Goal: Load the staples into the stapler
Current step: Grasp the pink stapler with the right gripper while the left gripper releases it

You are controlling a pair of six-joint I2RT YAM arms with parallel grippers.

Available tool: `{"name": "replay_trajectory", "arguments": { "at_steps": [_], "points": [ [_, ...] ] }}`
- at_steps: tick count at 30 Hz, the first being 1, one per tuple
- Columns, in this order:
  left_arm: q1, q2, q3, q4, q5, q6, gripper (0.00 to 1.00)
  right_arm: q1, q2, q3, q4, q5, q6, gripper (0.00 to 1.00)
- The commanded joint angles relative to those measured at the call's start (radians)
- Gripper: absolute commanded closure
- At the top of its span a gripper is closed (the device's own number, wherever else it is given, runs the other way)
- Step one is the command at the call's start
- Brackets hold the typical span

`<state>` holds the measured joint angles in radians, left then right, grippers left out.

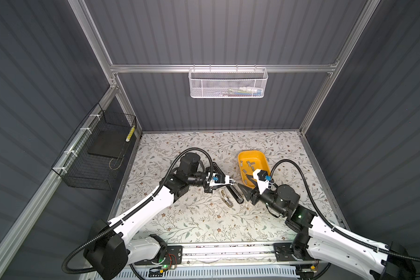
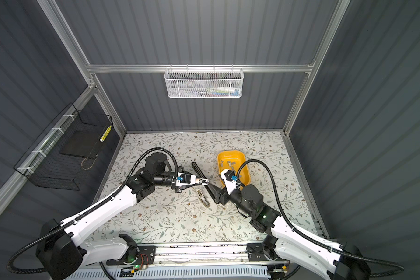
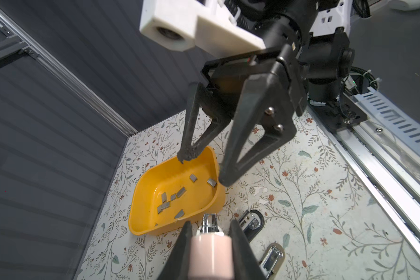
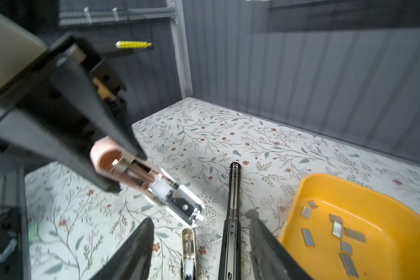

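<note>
Two end effectors meet over the middle of the table [image 1: 204,223]. The left end effector [image 3: 210,224] is clamped on a small pink stapler [image 3: 211,252], which is held clear of the table with its metal magazine exposed. The right end effector [image 3: 204,169] stands open and empty, fingers spread, just right of the pink stapler by the tray's near left corner. Below them a black stapler [image 4: 233,218], folded out flat, and a cream stapler [image 4: 188,242] lie side by side on the table. The staples [image 4: 337,229], loose grey strips, lie in the yellow tray [image 4: 386,194] to the right.
</note>
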<state>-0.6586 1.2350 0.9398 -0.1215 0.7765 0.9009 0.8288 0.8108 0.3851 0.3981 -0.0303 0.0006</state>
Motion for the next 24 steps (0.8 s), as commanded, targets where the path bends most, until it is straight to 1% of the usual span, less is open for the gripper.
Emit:
{"name": "replay_trajectory", "arguments": {
  "at_steps": [1,3,8,10,14,17,19,21,24],
  "points": [
    [-0.003,-0.021,0.043,-0.085,0.118,0.09,1.0,0.01,-0.008,0.005,0.076,-0.124,-0.178,0.34],
    [-0.004,-0.028,0.049,-0.126,0.15,0.13,1.0,0.011,-0.01,0.011,0.059,-0.162,-0.194,0.34],
    [-0.004,-0.021,0.047,-0.146,0.22,0.163,1.0,0.035,0.033,0.035,0.035,-0.234,-0.221,0.33],
    [-0.004,-0.016,0.059,-0.169,0.229,0.173,1.0,0.049,0.06,0.055,0.019,-0.271,-0.23,0.34],
    [-0.004,-0.016,0.048,-0.143,0.242,0.163,1.0,0.065,0.087,0.056,0.036,-0.257,-0.237,0.37],
    [-0.003,-0.008,0.057,-0.159,0.265,0.161,1.0,0.071,0.096,0.062,0.031,-0.236,-0.24,0.46],
    [-0.004,-0.006,0.048,-0.129,0.275,0.138,1.0,0.075,0.107,0.062,0.048,-0.23,-0.243,0.53],
    [-0.006,-0.001,0.046,-0.105,0.301,0.113,1.0,0.079,0.118,0.057,0.066,-0.242,-0.25,0.56],
    [-0.006,0.009,0.052,-0.112,0.328,0.111,1.0,0.087,0.125,0.048,0.1,-0.241,-0.252,0.6]
  ]
}}
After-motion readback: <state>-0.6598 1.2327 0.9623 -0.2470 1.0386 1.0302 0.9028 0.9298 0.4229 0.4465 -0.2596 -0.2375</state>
